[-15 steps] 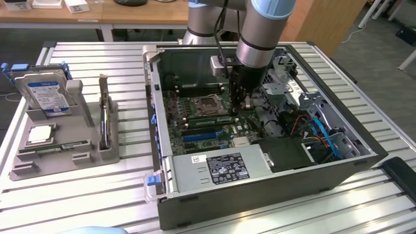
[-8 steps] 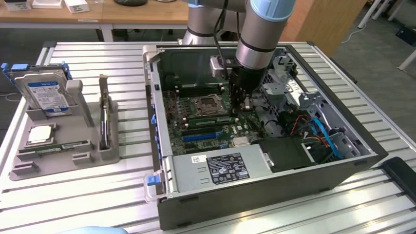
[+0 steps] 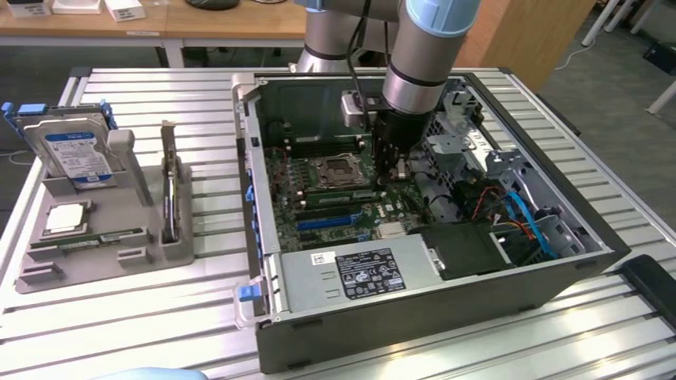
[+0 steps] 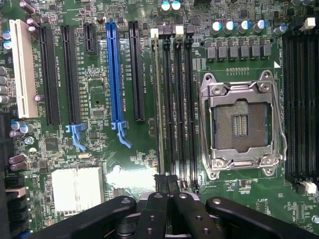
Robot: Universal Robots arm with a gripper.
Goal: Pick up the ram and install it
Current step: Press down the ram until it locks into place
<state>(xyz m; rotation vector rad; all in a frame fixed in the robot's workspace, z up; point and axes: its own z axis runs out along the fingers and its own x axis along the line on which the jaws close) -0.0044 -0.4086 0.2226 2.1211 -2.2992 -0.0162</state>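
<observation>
The ram (image 4: 159, 99) is a thin green stick seen edge-on, standing in the memory slot nearest the black expansion slots, beside several unfilled black memory slots. My gripper (image 4: 167, 183) hangs just over the near end of those slots, its black fingers (image 4: 154, 209) pressed together with nothing visible between them. In the exterior view the arm reaches down into the open computer case (image 3: 264, 237), and the gripper (image 3: 393, 176) sits low over the motherboard, right of the CPU socket (image 3: 338, 168).
A grey tray (image 3: 148, 245) on the exterior view's left holds a hard drive (image 3: 76, 154), a square silver CPU chip (image 3: 66, 218), a narrow green stick (image 3: 90, 240) and an upright card (image 3: 169, 182). The power supply (image 3: 354, 273) and cables (image 3: 523, 222) crowd the case.
</observation>
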